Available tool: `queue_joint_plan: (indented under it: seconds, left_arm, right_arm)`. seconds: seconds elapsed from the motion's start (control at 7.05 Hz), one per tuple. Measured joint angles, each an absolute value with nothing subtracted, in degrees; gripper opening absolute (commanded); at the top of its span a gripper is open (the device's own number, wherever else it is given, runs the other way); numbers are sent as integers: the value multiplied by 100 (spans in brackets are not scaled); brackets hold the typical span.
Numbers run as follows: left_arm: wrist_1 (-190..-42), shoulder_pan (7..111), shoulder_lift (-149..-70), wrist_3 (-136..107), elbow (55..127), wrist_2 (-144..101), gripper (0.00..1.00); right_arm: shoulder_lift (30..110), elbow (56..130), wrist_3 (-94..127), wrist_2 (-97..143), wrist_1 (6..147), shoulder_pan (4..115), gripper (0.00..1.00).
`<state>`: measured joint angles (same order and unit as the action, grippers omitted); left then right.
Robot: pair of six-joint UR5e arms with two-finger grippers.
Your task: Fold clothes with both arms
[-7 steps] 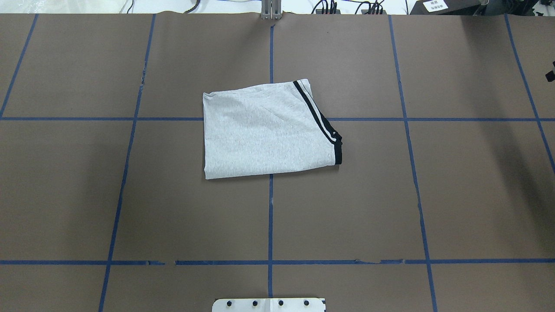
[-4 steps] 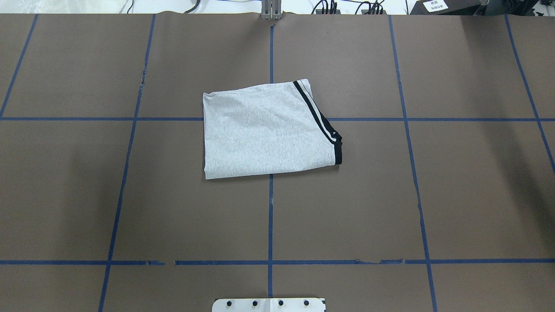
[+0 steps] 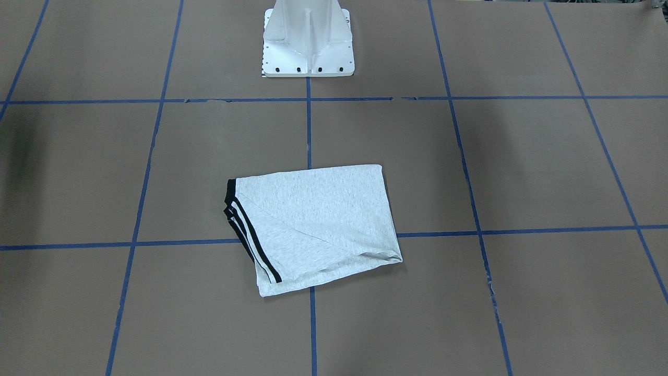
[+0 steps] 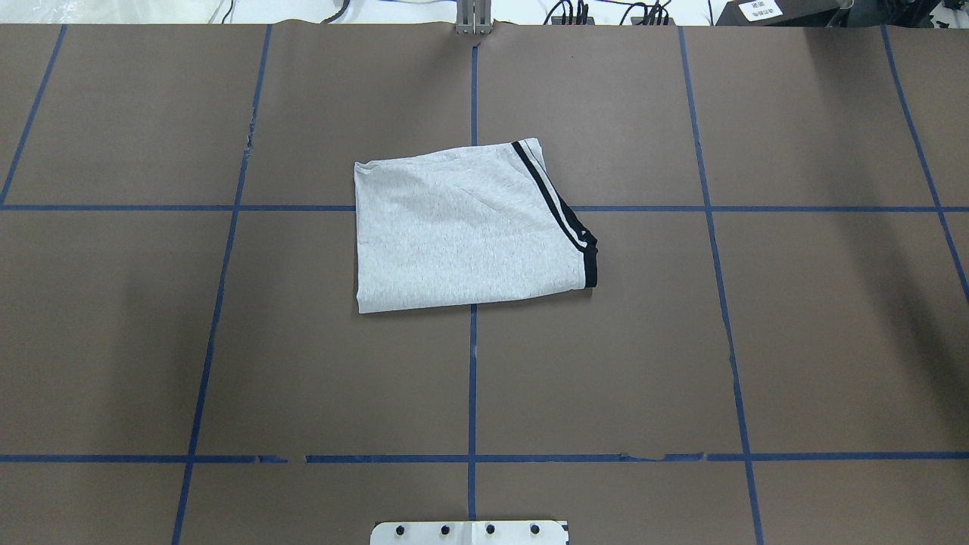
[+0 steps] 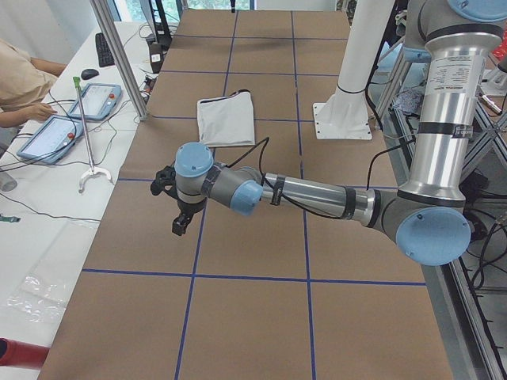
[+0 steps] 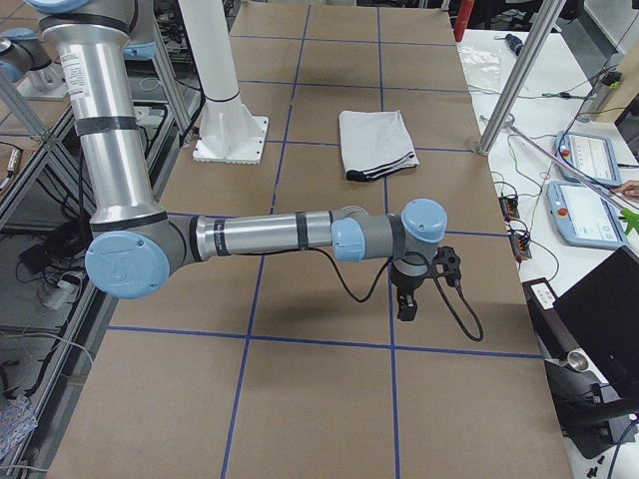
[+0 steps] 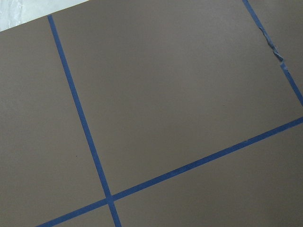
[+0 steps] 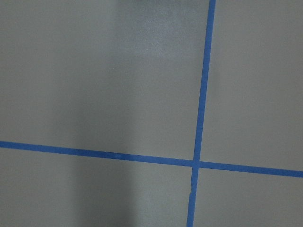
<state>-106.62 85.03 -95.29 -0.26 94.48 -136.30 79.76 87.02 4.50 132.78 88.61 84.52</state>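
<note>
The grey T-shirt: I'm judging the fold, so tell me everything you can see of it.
The T-shirt is light heather-grey knit, folded into a rough rectangle, lying flat on the brown table over a crossing of blue tape lines. Black-and-white stripes run slantwise along its edge on the robot's right. A diagonal crease crosses the top layer. No print shows. Only the table touches it.

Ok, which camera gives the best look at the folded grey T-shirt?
The overhead exterior view: the T-shirt lies whole, large and unobstructed, stripes clear. The front-facing view shows it nearly as well; both side views show it small and far; the wrist cameras show only table.
</note>
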Motion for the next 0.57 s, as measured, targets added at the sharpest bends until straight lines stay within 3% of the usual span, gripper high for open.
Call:
queue_joint_plan:
  seconds: [0.57]
  left_arm:
    - [-10665, 8507, -9382, -24, 9801, -13615, 100]
  right_arm:
    - [8192, 9036, 448, 13352, 8795, 8455, 100]
